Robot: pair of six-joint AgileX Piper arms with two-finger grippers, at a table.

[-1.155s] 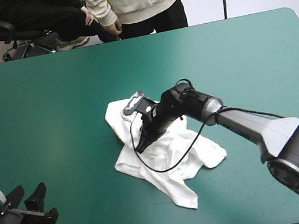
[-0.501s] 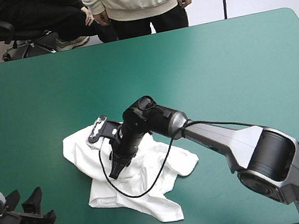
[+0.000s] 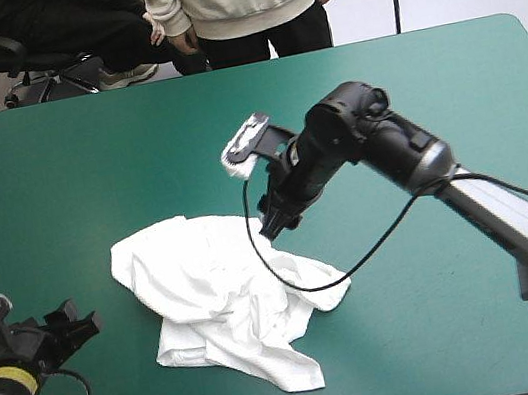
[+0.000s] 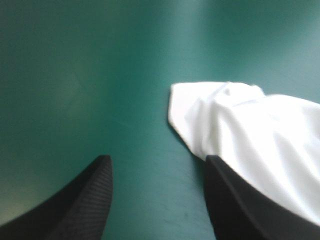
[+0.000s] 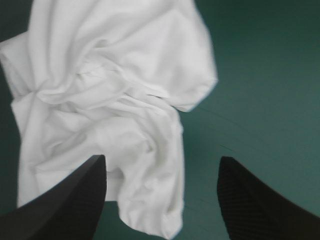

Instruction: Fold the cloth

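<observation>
The white T-shirt [image 3: 222, 296] lies as a crumpled heap on the teal-green cover, left of centre and toward the front edge. My right gripper [image 3: 275, 224] hangs open just over the heap's far right edge, holding nothing. In the right wrist view the T-shirt [image 5: 110, 90] spreads under and ahead of the right gripper [image 5: 162, 160], whose black fingers stand wide apart. My left gripper [image 3: 74, 324] hovers at the front left, a short way from the heap. In its own view the left gripper [image 4: 157, 160] is open, with the T-shirt [image 4: 250, 130] ahead and to one side.
Bare teal-green cover [image 3: 409, 92] stretches across the far half and the right side of the table. The heap's near hem [image 3: 300, 379] lies close to the table's front edge.
The right gripper, earlier down on the T-shirt and dragging it left, has let go, opened and risen back toward the far right. The left gripper has edged slightly toward the heap.
</observation>
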